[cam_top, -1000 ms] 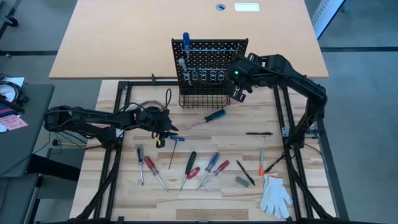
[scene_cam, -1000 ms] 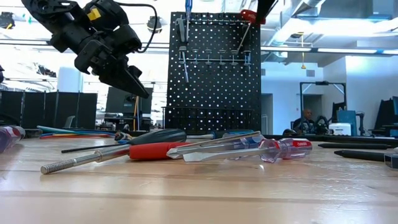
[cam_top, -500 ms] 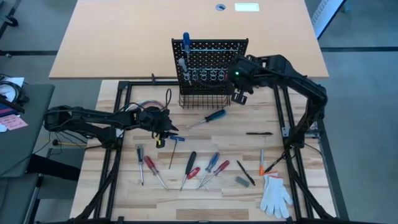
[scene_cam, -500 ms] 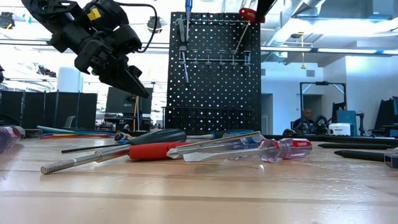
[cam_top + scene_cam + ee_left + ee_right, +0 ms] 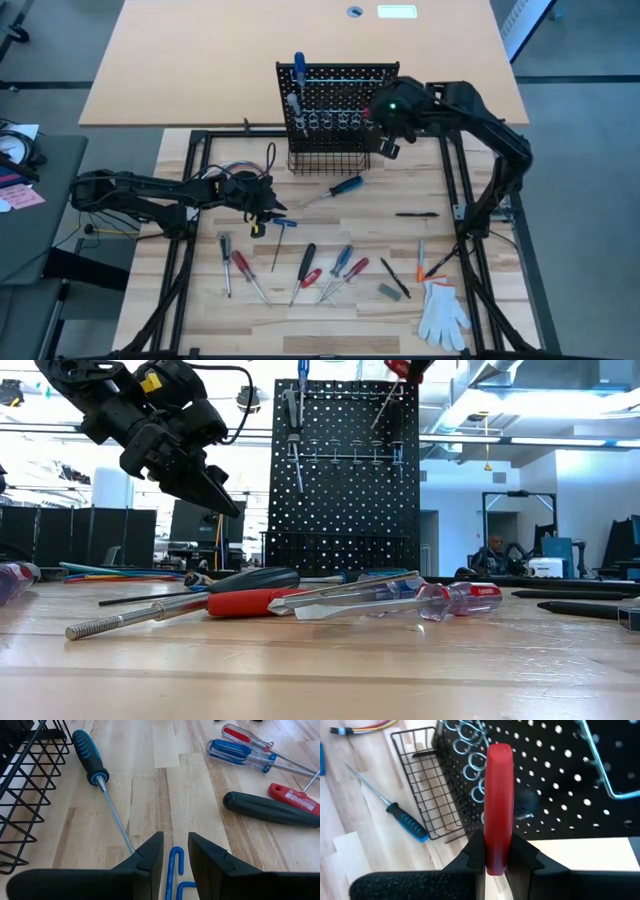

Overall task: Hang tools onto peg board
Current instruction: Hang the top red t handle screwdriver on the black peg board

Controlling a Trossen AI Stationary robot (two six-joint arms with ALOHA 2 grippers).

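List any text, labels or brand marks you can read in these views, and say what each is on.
No text is readable in any view.
Red screwdriver handle on the table: white print, too blurred to read.
Clear red-cored screwdriver handle in the low view: faint marking, too small to read.
Peg board: no lettering visible.

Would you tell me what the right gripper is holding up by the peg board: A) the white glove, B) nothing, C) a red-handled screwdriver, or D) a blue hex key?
C: the right gripper is shut on a red-handled screwdriver in front of the peg board.
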